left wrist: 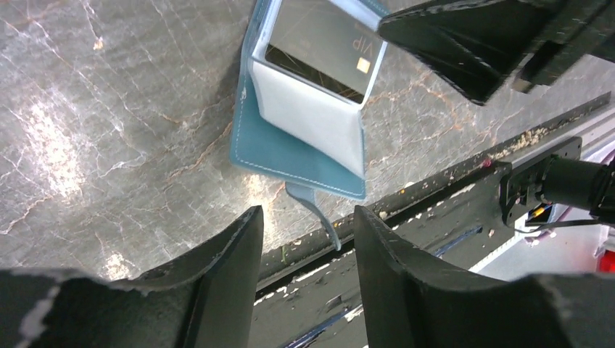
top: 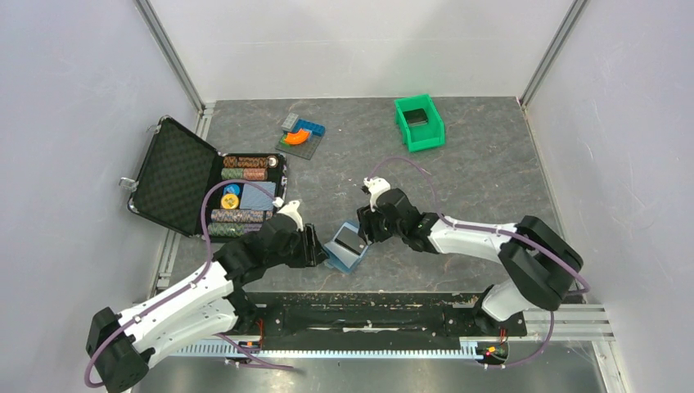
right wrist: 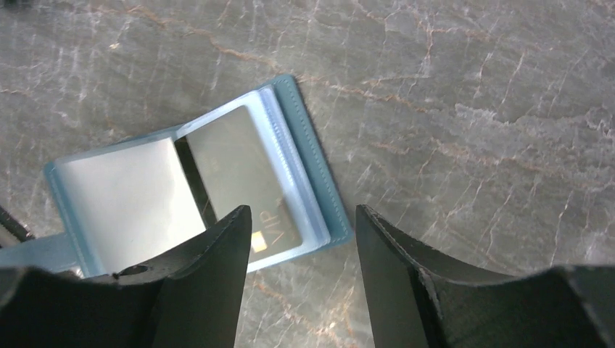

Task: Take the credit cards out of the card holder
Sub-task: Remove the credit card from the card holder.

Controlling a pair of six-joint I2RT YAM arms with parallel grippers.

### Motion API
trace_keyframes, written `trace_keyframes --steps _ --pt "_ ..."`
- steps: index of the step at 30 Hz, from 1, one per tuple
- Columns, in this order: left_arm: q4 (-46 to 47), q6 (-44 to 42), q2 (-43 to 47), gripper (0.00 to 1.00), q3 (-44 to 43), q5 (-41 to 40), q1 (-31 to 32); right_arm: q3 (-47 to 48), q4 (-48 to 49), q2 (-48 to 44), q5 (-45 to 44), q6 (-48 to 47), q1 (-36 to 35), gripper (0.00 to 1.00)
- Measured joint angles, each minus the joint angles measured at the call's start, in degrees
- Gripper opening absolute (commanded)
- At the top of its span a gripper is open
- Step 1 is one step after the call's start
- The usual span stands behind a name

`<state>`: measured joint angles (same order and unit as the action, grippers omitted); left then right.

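Observation:
The teal-blue card holder [top: 344,246] lies open on the table between my two grippers. It also shows in the left wrist view [left wrist: 290,148] and the right wrist view [right wrist: 312,163]. A dark credit card [right wrist: 239,174] marked VIP sits inside a clear sleeve; it also shows in the left wrist view [left wrist: 319,43]. A pale sleeve page [right wrist: 127,199] stands half lifted. My left gripper [left wrist: 308,217] is open and empty, just short of the holder's strap tab [left wrist: 315,210]. My right gripper [right wrist: 303,217] is open and empty, over the holder's corner.
An open black foam-lined case [top: 176,176] with poker chips [top: 244,168] lies at the left. Coloured toy bricks [top: 301,133] and a green bin [top: 419,123] stand at the back. The black rail of the arm bases [left wrist: 450,196] runs right beside the holder.

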<state>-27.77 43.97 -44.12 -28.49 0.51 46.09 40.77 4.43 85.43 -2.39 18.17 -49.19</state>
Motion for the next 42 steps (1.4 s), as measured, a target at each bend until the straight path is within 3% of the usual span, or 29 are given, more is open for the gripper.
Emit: trace_keyframes --steps 7,11,19,30,32,42 --pt "2.89 -0.37 -4.28 0.57 -2.8 2.08 0.0 3.8 1.7 6.93 7.76 -1.79 1.79 0.52" --pt "7.52 -0.79 -6.64 0.49 -3.85 4.61 0.0 4.13 3.52 9.22 11.45 -1.75 1.68 0.56" --pt "12.0 -0.98 -11.52 0.4 -4.52 7.45 0.0 2.69 5.73 9.81 11.02 -0.85 1.73 0.45" --pt "16.0 -1.46 -22.53 0.36 -3.54 12.66 0.0 -17.27 12.46 -6.84 8.59 11.43 0.7 0.39" --pt "15.93 -1.46 -23.02 0.44 -2.49 11.85 0.0 -19.98 13.44 -9.49 8.81 13.4 0.44 0.39" --pt "19.5 -1.4 -23.02 0.44 -1.55 8.63 0.0 -20.55 10.23 -17.11 6.34 15.26 0.33 0.38"
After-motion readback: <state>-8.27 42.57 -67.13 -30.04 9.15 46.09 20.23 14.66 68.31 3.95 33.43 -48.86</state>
